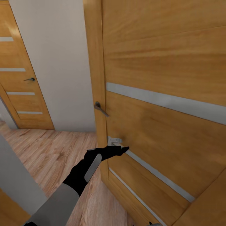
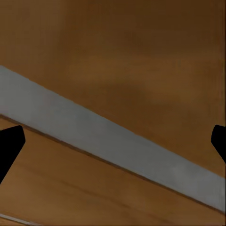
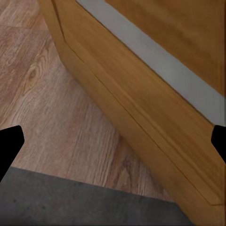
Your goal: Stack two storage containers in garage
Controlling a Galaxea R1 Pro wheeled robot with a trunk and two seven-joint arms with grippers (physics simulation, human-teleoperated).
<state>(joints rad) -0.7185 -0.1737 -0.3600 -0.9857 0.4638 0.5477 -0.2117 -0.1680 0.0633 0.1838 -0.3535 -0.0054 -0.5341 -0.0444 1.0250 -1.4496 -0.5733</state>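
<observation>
Left gripper (image 1: 121, 150): arm stretched forward, tips right at the face of the wooden door (image 1: 163, 94), near its lower grey strip (image 1: 157, 172); jaws spread wide, nothing between them.
Left wrist view: fingertips (image 2: 9, 143) far apart, the door's grey strip (image 2: 108, 141) running across between them.
Right gripper (image 3: 113, 141): jaws released, empty; it looks down on the door's bottom edge (image 3: 141, 122), the light wood plank floor (image 3: 52, 108) and a dark grey strip of floor (image 3: 80, 200).
Door handle (image 1: 101, 108): on the door's edge, above the left gripper.
Second door (image 1: 22, 78): at the far left, closed.
</observation>
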